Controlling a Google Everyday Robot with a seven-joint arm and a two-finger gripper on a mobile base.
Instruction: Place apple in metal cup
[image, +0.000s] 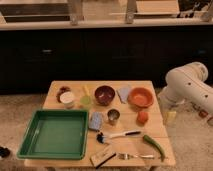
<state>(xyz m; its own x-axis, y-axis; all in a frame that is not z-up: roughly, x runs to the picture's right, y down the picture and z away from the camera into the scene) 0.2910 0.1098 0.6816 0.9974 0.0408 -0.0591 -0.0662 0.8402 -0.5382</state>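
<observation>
The apple (143, 117), a small orange-red fruit, lies on the wooden table (75, 87) right of centre, just in front of the orange bowl. The metal cup (113, 116), a small shiny cylinder with a dark inside, stands upright a short way left of the apple, with bare table between them. My gripper (170, 115) hangs at the end of the white arm (190, 85) beside the table's right edge, to the right of the apple and apart from it. It holds nothing that I can see.
A green tray (55, 132) fills the front left. Behind are a dark red bowl (104, 94), an orange bowl (140, 97), a white cup (67, 99) and a yellow-green cup (86, 101). A blue sponge (95, 120), dish brush (117, 135), green pepper (155, 145) and fork (135, 156) lie in front.
</observation>
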